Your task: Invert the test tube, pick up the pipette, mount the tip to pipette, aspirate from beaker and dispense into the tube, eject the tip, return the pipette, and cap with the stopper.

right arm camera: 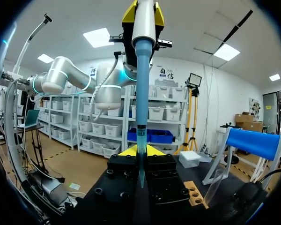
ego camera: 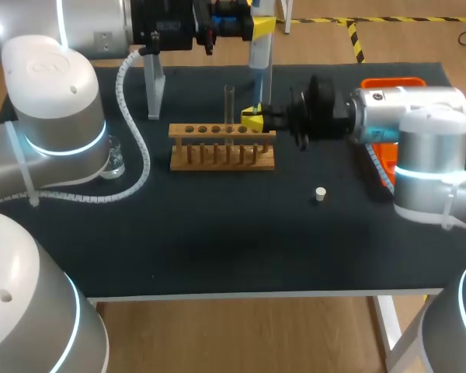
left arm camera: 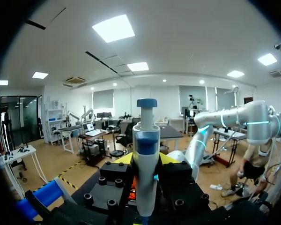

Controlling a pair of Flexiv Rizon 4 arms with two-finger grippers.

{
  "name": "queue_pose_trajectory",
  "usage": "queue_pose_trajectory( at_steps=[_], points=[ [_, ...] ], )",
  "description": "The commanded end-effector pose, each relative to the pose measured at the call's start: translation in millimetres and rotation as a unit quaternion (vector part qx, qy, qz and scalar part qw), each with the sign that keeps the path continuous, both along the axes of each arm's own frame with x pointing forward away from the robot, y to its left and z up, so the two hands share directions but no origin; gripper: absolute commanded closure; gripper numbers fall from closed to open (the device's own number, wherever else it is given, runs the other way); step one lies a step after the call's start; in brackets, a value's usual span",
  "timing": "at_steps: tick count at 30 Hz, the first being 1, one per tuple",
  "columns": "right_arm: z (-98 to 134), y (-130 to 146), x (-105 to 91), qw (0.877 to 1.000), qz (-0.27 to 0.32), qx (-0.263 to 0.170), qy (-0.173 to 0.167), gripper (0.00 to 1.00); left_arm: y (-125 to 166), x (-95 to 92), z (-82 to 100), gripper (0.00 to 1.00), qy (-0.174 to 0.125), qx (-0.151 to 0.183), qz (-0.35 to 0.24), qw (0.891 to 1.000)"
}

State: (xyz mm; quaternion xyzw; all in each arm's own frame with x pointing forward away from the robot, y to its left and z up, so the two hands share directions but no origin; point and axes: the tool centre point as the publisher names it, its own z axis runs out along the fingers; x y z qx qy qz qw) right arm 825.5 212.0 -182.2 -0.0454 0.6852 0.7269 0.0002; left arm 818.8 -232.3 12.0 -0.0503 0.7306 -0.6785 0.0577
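Observation:
The pipette (ego camera: pixel 260 62) hangs upright behind the wooden rack (ego camera: pixel 221 148), with my left gripper (ego camera: pixel 262 25) shut on its body. In the left wrist view the pipette (left arm camera: pixel 146 140), with its blue plunger, stands between the fingers of that gripper (left arm camera: pixel 146 161). My right gripper (ego camera: pixel 252 118) reaches in level from the right and is shut on the blue pipette tip (right arm camera: pixel 141 117) at the pipette's lower end, as the right wrist view shows (right arm camera: pixel 140 151). A glass test tube (ego camera: pixel 229 109) stands upright in the rack. The small white stopper (ego camera: pixel 320 194) lies on the mat to the right.
A glass beaker (ego camera: pixel 114 162) sits at the left, partly behind my left arm. The pipette stand (ego camera: pixel 154 85) is at the back left. An orange tray (ego camera: pixel 384 159) lies at the right, mostly hidden by my right arm.

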Motion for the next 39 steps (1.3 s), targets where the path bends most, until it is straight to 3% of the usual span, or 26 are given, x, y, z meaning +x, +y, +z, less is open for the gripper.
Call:
queue_pose_trajectory(
  at_steps=[1,9,10,11,12,20,29,39],
  points=[
    [18.9,-1.2,2.7,1.000,0.004,-0.003,-0.003,1.00,0.2,0.7,-7.7,1.00,0.001,0.001,-0.001,1.000],
    [24.2,-1.9,0.1,1.000,0.011,-0.020,-0.009,1.00,0.2,0.7,-7.7,1.00,0.001,0.001,-0.001,1.000],
    [20.6,-2.7,-1.3,1.000,0.008,-0.020,-0.004,0.66,0.2,0.7,-7.7,1.00,0.001,0.001,-0.001,1.000],
    [16.5,-3.5,-2.8,1.000,0.009,-0.021,-0.002,0.14,0.2,0.7,-7.7,1.00,0.001,0.001,-0.001,1.000],
    [12.0,-4.6,-4.6,1.000,0.008,-0.021,0.001,0.00,0.2,0.7,-7.7,1.00,0.001,0.001,-0.001,1.000],
    [-20.3,-23.4,-22.2,0.999,0.009,-0.033,0.016,0.00,0.2,0.7,-7.7,1.00,0.001,0.001,-0.001,1.000],
    [-52.4,-67.6,-50.1,0.997,-0.008,-0.068,0.026,0.00,0.2,0.7,-7.7,1.00,0.001,0.001,-0.001,1.000],
    [-53.2,-87.9,-60.3,0.996,-0.018,-0.083,0.026,0.00,0.2,0.7,-7.7,1.00,0.001,0.001,-0.001,1.000]
  ],
)
